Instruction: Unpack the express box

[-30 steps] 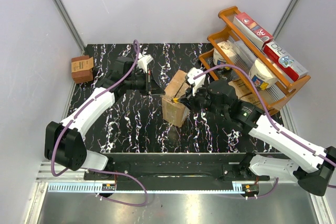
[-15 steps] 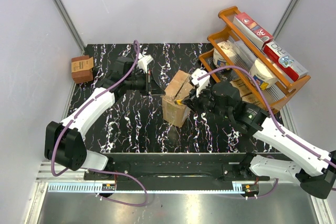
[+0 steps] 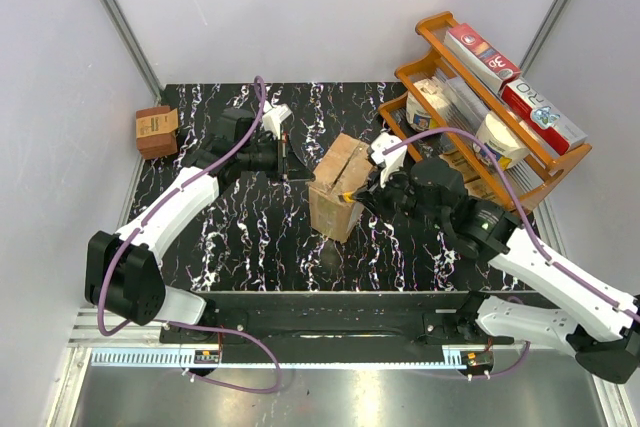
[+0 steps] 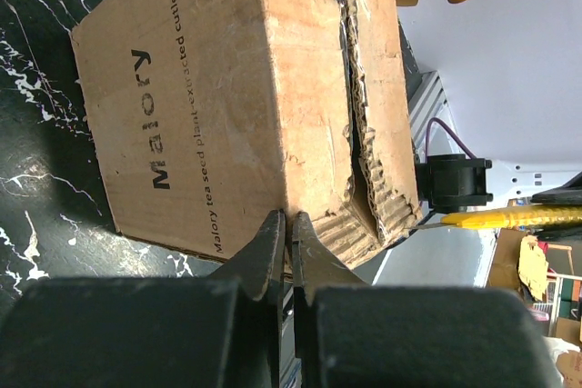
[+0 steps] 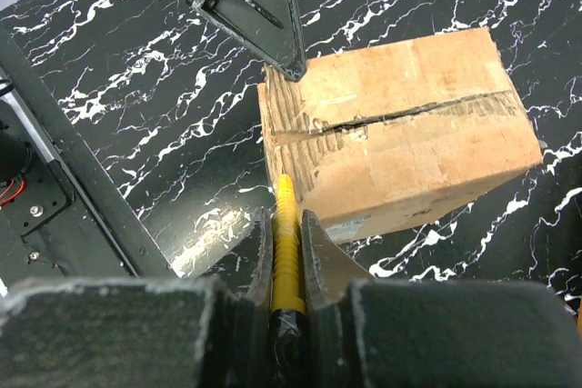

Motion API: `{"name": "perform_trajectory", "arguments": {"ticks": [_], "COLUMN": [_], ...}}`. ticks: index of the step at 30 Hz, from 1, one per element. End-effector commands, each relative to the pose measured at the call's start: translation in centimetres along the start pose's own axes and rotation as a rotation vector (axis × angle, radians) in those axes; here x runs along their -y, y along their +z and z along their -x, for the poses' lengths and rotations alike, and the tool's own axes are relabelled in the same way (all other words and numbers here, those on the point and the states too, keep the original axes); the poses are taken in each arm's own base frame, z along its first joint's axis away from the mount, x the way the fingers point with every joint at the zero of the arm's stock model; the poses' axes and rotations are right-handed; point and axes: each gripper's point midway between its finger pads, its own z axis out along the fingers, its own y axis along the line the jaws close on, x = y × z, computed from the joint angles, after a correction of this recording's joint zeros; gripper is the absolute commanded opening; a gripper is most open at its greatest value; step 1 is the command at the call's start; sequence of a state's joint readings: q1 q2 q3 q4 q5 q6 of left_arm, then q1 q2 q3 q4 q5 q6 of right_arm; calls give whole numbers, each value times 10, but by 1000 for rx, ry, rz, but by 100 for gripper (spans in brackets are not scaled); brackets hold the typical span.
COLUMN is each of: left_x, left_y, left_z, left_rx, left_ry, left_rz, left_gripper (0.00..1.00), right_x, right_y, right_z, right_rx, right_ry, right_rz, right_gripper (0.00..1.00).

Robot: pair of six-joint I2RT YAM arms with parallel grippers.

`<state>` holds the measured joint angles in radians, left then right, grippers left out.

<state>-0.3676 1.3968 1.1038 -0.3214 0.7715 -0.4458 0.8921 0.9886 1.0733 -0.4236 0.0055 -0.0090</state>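
Smack in the middle of the black, white-veined marble-look table sits the medium brown corrugated cardboard express box. Its flaps are down, a ragged seam runs along the top face, and one side has dark "Malory" print on it. The box sits right between the two claws.

The left gripper is clenched tight with nothing in it. Its tips are touching the box near a corner, on the edge where the printed side meets the seamed face.

The right gripper comes in from the opposite side and is grasping a slim yellow tool that pokes out past the fingers. The tool's tip is at the corrugated end of the box, close to where the seam ends, but I can't tell if it's actually touching.

Off to the side, an orange wooden rack full of packaged goods stands at the far right corner. A small darker-brown cardboard box sits by the left wall, well apart from everything else
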Motion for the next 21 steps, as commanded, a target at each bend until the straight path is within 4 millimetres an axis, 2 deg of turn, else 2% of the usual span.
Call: {"name": "perform_trajectory", "arguments": {"ticks": [1,7,10,12,13,15,16,19,20,21], "left_x": [-3,1,5,9,11,18,23,33,35,39], "left_y": [-4,-5,-5,-6,-6,-7,-9,-14,-15,-18], "left_z": [22,22,24,25,26,29,30,37,39,43], "left_rx": [78,79,79,81,81,87,93,119,128,144], "left_ry": [51,60,68,76,80,93,103,128,133,148], "left_rz": [11,1,-11,-21,-26,-41,-49,-61,-62,-65], "left_gripper": [0,0,0,0,9,21,38,61,71,75], "right_x": [11,14,16,17,19,23,23,26,27,30], "right_y": [-18,-25,-30,-34,-38,-41,-42,-41,-42,-40], "right_z": [-44,-38,-24,-6,1,17,21,34,40,43], "right_rx": [-168,-140,-101,-47,-20,34,48,81,93,105], "right_ry": [-10,-5,-4,-2,0,33,34,36,38,43], "right_rz": [-59,-78,-90,-104,-112,-141,-146,-165,-172,-189], "right_gripper": [0,0,0,0,0,0,0,0,0,0]}}
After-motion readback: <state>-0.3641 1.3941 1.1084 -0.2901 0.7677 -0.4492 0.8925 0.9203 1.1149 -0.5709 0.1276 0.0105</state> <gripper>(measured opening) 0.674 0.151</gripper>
